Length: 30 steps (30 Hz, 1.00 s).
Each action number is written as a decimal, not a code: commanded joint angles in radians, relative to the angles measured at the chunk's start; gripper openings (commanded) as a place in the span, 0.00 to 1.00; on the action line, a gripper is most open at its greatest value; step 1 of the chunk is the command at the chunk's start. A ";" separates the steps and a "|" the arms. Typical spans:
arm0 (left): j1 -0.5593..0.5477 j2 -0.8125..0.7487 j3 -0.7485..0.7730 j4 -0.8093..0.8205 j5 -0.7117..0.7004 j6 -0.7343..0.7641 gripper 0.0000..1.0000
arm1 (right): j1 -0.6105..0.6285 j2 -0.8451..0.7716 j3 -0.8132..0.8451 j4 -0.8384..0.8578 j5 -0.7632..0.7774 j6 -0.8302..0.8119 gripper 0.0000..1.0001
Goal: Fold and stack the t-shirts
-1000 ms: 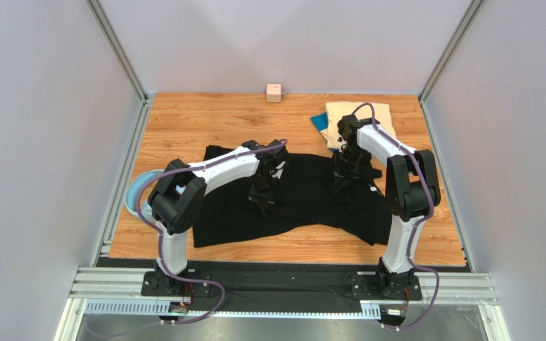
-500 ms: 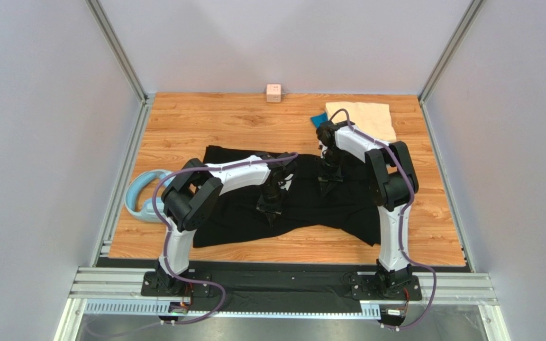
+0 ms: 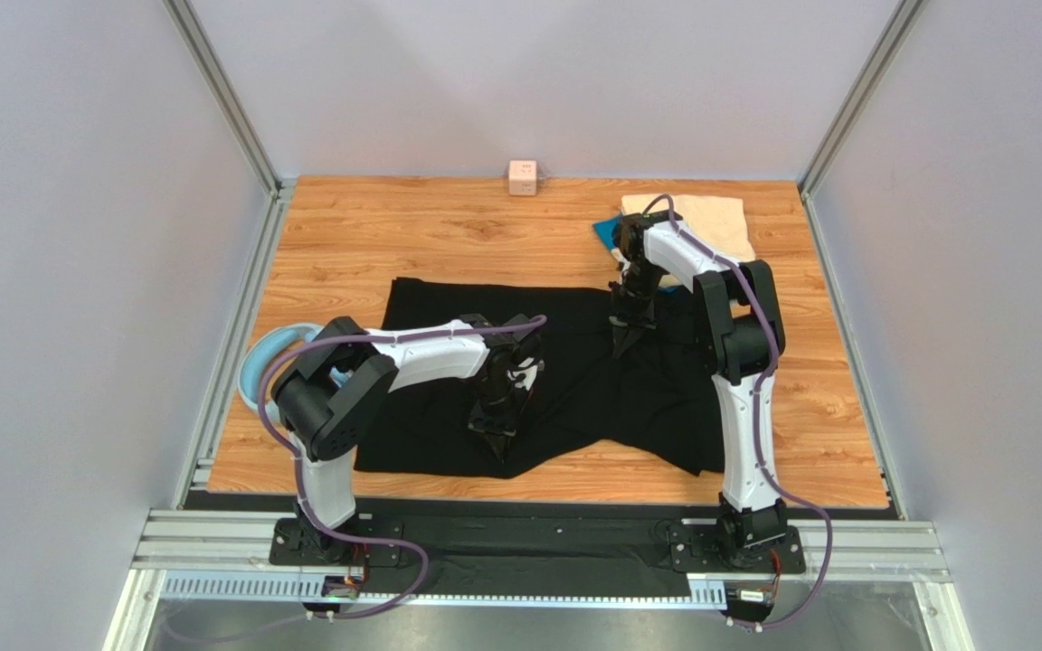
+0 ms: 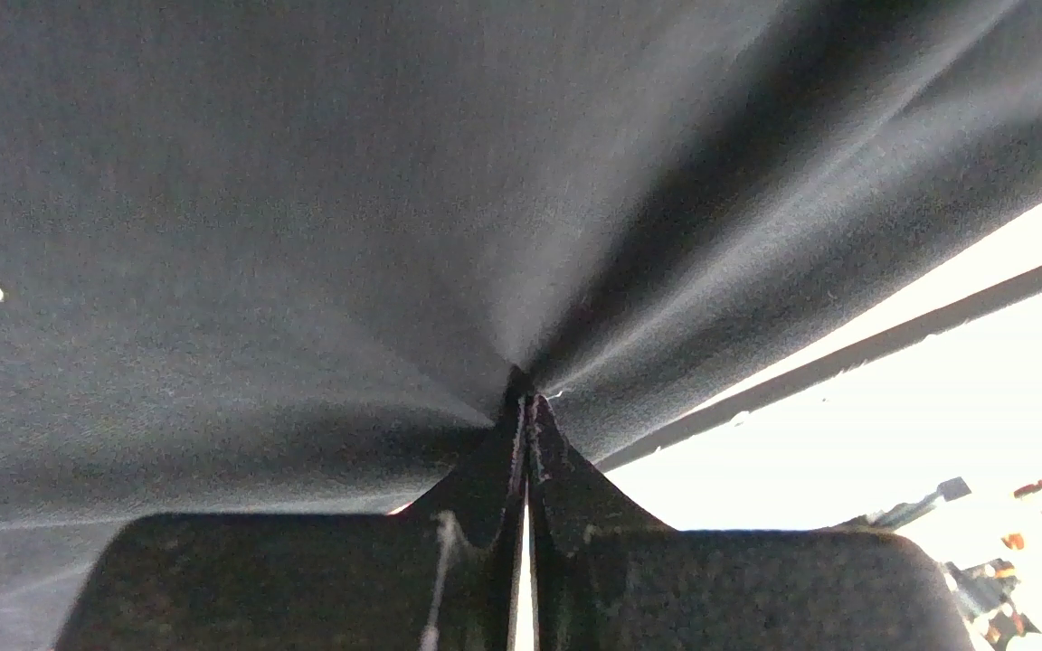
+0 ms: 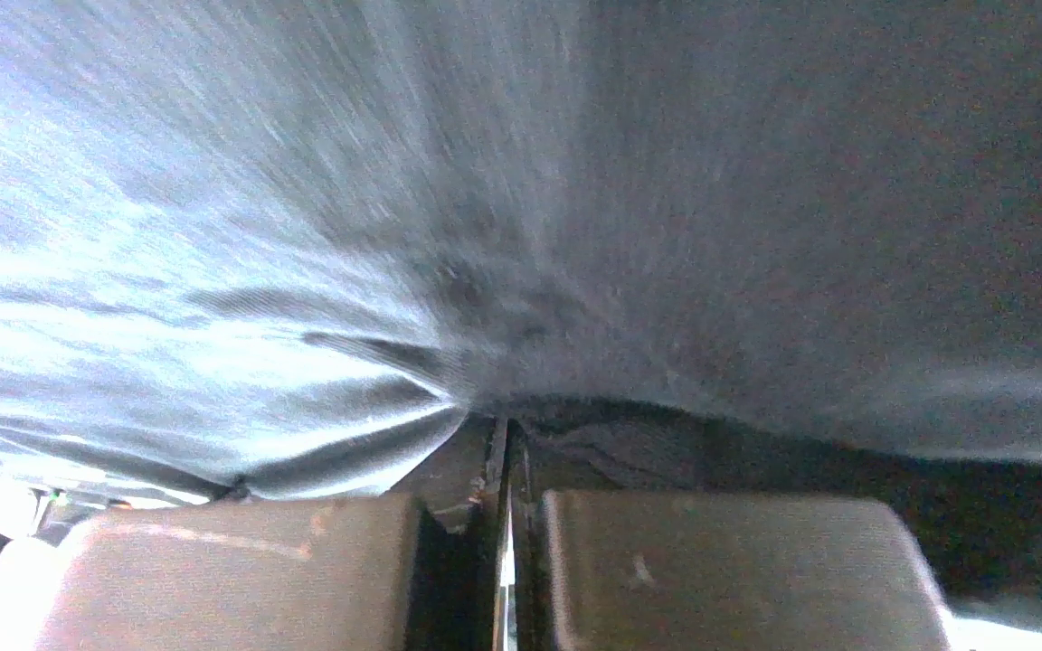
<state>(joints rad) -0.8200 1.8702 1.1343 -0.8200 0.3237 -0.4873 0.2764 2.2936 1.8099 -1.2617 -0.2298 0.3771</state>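
- On the wooden table (image 3: 391,231), the black t-shirt (image 3: 581,387) is spread across the middle. It is rumpled along its near edge and not yet folded.
- The left gripper (image 3: 493,431) is clamped tight on a pinch of this shirt close to its near hem. In the left wrist view, creases are seen fanning out from the closed jaws.
- The right gripper (image 3: 618,339) is likewise closed on the same shirt, farther back and to the right. Gathered cloth is seen at its tips in the right wrist view.
- At the far right corner, the cream t-shirt (image 3: 710,217) is laid as a flat folded rectangle. The blue t-shirt (image 3: 604,231) is seen at its left edge, seemingly beneath it, though how neatly it is folded cannot be told.
- Two shirts are judged to be folded and stacked. The black one is left to be folded and set on the pile.
- A pink cube (image 3: 523,176) is seen at the far edge and a light-blue ring (image 3: 266,360) at the left edge, neither involved.
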 commanded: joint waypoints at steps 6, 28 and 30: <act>-0.011 -0.051 -0.116 -0.010 -0.084 0.066 0.00 | -0.020 0.067 0.066 0.076 0.034 0.000 0.01; -0.073 0.153 0.464 -0.055 -0.005 0.046 0.13 | -0.022 -0.304 -0.116 0.057 0.073 -0.067 0.13; -0.093 0.190 0.473 -0.024 0.011 0.039 0.12 | -0.022 -0.338 -0.182 0.073 0.092 -0.060 0.13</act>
<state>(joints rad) -0.8726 2.0094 1.5845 -0.8883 0.2852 -0.4458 0.2600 2.0415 1.7329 -1.1965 -0.1993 0.3328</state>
